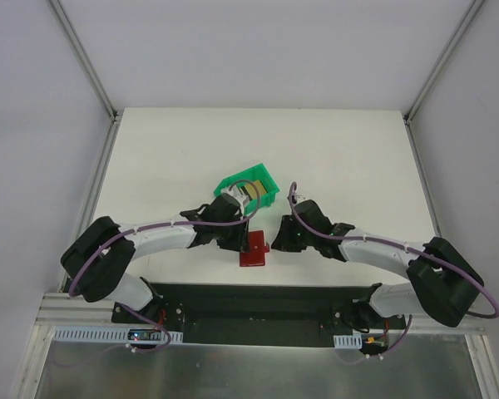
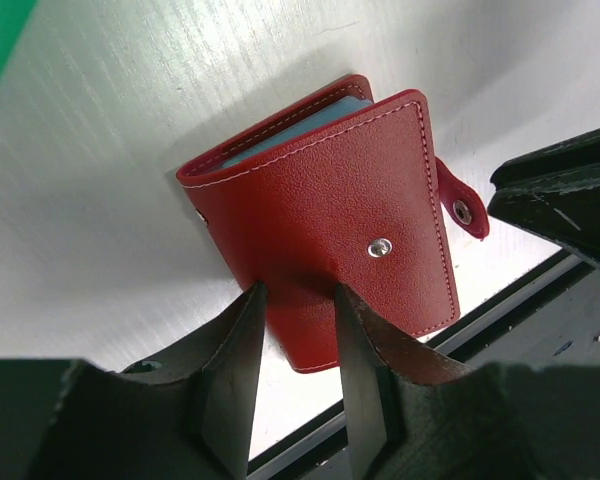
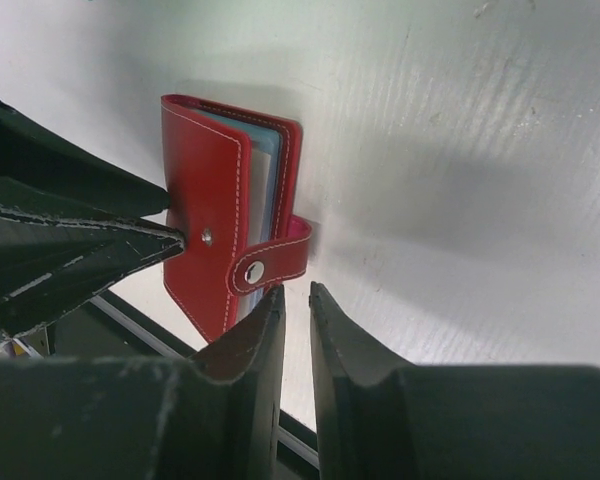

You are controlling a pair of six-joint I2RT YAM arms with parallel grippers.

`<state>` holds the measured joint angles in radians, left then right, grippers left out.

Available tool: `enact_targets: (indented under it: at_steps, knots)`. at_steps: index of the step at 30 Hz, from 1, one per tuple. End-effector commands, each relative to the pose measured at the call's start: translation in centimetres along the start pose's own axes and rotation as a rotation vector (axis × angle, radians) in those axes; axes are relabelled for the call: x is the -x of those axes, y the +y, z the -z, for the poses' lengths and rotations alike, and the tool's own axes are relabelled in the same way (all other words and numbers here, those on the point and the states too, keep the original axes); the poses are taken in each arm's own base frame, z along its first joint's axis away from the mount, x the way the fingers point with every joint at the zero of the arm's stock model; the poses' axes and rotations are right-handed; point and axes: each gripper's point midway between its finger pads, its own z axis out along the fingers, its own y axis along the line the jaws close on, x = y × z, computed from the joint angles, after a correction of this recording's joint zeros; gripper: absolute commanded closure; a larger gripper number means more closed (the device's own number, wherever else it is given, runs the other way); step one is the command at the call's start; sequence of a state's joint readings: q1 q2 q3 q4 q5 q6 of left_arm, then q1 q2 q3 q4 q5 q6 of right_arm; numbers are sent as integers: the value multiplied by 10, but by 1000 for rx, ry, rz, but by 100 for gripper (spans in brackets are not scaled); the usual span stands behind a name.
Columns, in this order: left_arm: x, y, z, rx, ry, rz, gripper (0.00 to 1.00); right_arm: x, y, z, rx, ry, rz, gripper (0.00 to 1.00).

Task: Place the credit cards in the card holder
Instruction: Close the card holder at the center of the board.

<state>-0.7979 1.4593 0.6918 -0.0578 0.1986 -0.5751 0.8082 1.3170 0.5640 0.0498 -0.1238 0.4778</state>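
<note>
The card holder [image 1: 254, 249] is a dark red wallet near the table's front edge, between my two grippers. In the left wrist view the card holder [image 2: 330, 200] is nearly closed, with blue-grey pockets showing at its top and its snap tab undone. My left gripper [image 2: 298, 290] is open, its fingertips against the red cover. My right gripper [image 3: 296, 290] has its jaws a narrow gap apart just below the snap tab [image 3: 270, 262], with nothing between them. The credit cards [image 1: 248, 196] lie in the green bin, golden and whitish.
The green bin [image 1: 233, 179] stands tilted just behind the left gripper [image 1: 235, 235]. The right gripper [image 1: 276, 239] is to the right of the wallet. A black base plate [image 1: 258, 303] runs along the near table edge, close below the wallet. White walls enclose the table.
</note>
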Motion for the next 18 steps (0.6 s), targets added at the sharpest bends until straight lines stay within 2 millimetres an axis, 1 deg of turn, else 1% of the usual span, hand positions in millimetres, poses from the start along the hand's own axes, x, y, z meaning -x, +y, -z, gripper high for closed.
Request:
enact_targets:
  at_steps: [1,4,11,15,18]
  knots:
    - [-5,13,-7,76,13,-29,66,18,26,-2,83,-33,3,82]
    - [-8,16,-9,103,23,-32,66,20,31,-2,102,-36,10,82]
    - [-12,26,-11,189,35,-53,64,19,34,-7,110,-11,16,82]
    - [-11,33,-6,241,9,-56,55,19,37,-9,112,-10,19,82]
    - [-8,35,-3,262,-10,-60,50,18,37,-9,111,-7,18,82]
